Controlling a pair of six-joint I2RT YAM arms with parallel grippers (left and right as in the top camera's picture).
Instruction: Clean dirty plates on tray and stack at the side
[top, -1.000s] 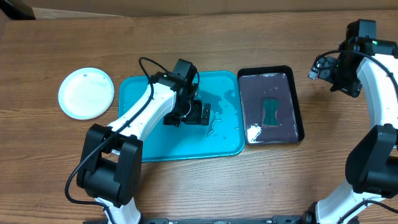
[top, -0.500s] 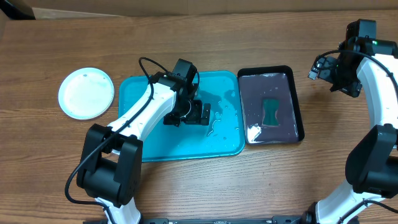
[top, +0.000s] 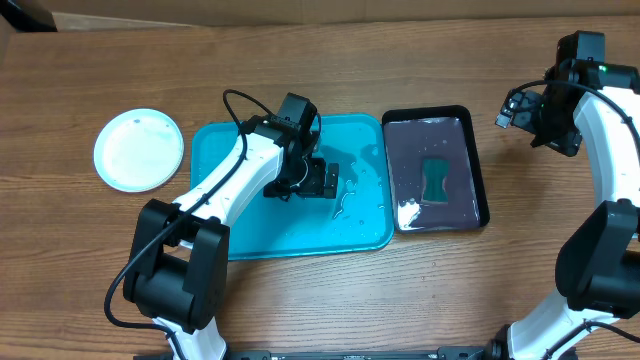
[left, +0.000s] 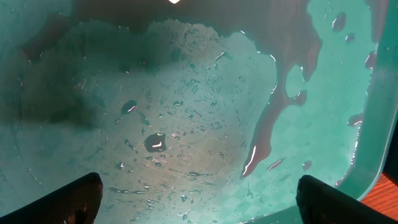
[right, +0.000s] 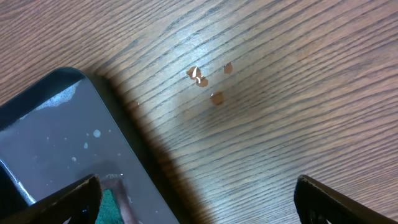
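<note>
The turquoise tray (top: 300, 228) lies mid-table, wet and with no plate on it; no dirty plates show anywhere. A round white plate (top: 139, 149) with a clean-looking face rests on the bare wood to the tray's left. My left gripper (top: 322, 181) hangs low over the tray's middle. In the left wrist view it (left: 199, 200) stands open above the tray's puddled floor (left: 186, 93), nothing between its fingers. My right gripper (top: 540, 118) hovers over the table right of the black tray. It (right: 199, 200) is open and empty.
A black tray (top: 475, 170) holding water and a green sponge (top: 436, 179) sits right of the turquoise tray. Its corner (right: 56, 118) and the sponge (right: 109, 208) show in the right wrist view. A few water drops (right: 199, 76) lie on the wood.
</note>
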